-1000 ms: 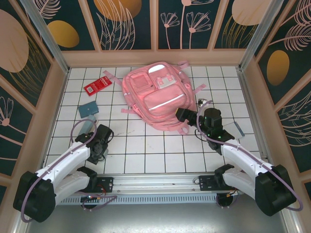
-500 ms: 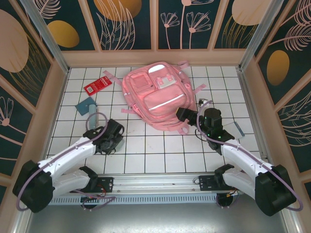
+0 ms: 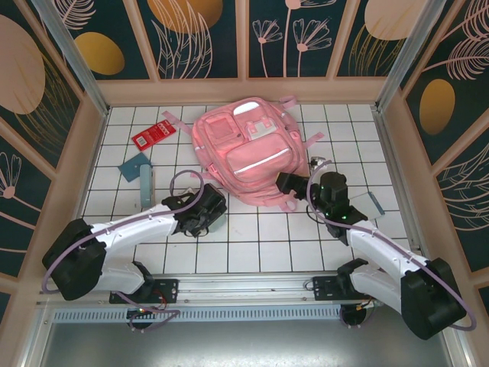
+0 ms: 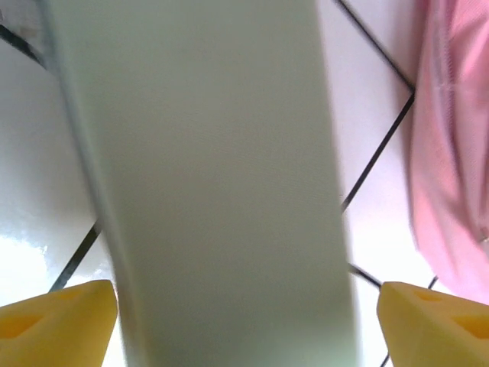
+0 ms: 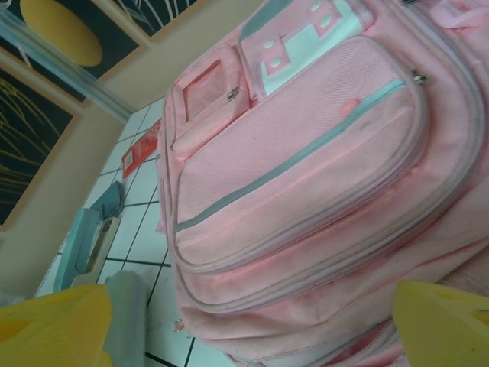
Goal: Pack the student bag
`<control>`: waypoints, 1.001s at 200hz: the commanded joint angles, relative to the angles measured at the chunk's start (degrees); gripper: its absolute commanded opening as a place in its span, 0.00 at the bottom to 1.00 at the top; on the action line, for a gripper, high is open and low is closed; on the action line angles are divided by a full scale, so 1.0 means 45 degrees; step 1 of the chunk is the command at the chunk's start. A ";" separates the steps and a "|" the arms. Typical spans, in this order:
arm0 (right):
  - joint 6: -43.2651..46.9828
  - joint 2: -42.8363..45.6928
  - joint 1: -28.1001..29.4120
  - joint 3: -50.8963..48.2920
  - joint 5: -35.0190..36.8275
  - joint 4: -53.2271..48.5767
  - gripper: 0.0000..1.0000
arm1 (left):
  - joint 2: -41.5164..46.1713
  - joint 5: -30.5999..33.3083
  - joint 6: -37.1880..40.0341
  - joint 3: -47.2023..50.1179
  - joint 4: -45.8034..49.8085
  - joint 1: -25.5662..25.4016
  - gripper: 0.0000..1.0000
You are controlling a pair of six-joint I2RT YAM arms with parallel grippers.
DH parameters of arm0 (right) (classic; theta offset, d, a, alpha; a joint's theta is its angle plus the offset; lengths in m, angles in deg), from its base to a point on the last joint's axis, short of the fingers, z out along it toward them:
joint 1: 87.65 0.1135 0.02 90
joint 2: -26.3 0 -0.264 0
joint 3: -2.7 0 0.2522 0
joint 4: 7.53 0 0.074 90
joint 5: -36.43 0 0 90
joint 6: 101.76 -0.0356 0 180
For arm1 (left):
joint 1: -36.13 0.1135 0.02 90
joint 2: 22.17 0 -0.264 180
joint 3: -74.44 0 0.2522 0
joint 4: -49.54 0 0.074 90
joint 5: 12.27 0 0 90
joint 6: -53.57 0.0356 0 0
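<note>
As the left arm (image 3: 130, 229) lies outstretched, its fingers (image 4: 53, 321) straddle a pale object (image 4: 221, 191).

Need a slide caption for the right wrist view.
Open right pincer facing the front of the pink student bag.

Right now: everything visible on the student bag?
The student bag is a pink fabric backpack lying flat, front up, at the far middle of the tiled table. Several front pockets, zips apparently shut, pale strips across them, a white patch near the top. Pink straps splay onto the tiles. The open right end effector sits at its near edge.
</note>
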 commanded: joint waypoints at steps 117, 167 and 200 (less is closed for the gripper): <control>0.2392 -0.6041 0.6288 0.4731 0.1777 -0.1175 0.95 | 0.5126 0.3874 0.2934 0.0437 0.2109 0.1812 0.99; 0.3005 -0.8969 0.7183 0.6751 0.2079 -0.2000 0.99 | 0.6276 0.4365 0.2979 0.0930 0.2451 0.1852 0.99; 0.3452 -1.0305 0.7660 0.7677 0.2375 -0.2511 0.99 | 0.6775 0.4652 0.2962 0.1041 0.2745 0.1862 0.99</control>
